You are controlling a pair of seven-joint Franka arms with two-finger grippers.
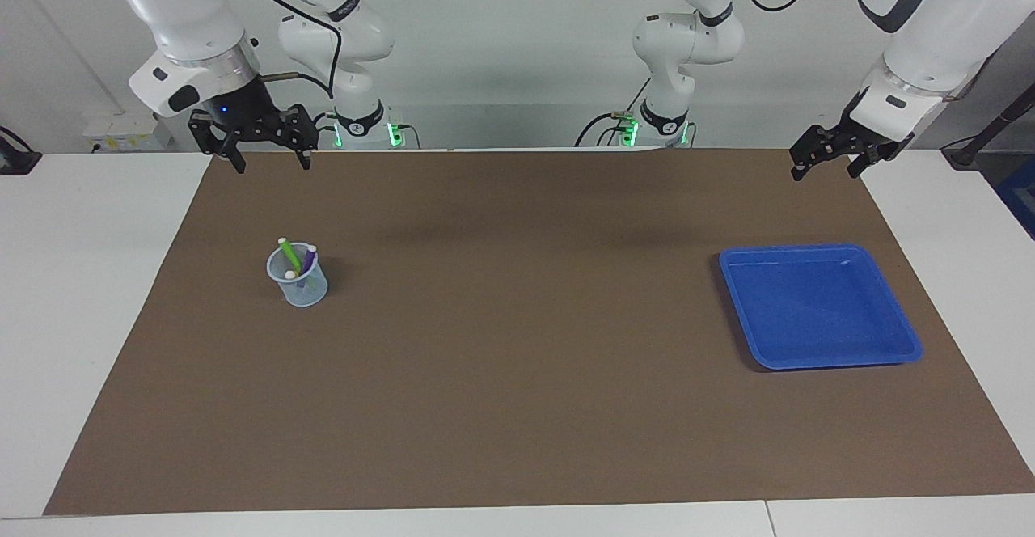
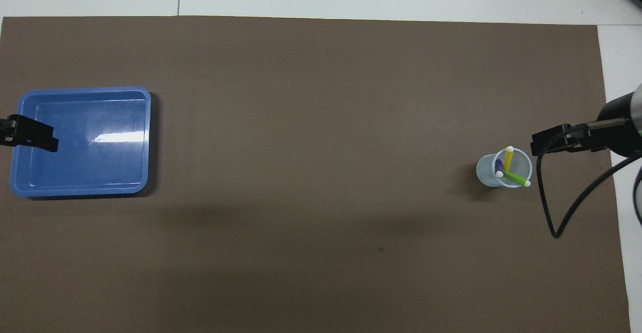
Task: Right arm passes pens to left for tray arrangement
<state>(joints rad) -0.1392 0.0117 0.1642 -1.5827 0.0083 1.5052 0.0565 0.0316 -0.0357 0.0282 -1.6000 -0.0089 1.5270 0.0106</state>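
The brown paper mat (image 1: 517,359) covers most of the table and serves as the landmark. At its end toward the left arm lies the shallow bright blue plastic tray (image 1: 906,335), with nothing in it. At the mat's end toward the right arm stands the small translucent bluish cup (image 1: 301,288), holding the three slim marker pens (image 2: 509,167), purple, yellow and green, leaning apart with whitish ends up.

The right gripper (image 1: 264,163) hangs over the mat's edge nearest the robots, fingers apart and empty. The left gripper (image 1: 826,169) waits over the mat's corner near the tray, likewise spread and empty.

Likely risks: the light cup could tip if a finger catches its rim; the crossed pens could be nudged or two caught together; a slim pen could slip during the handover.
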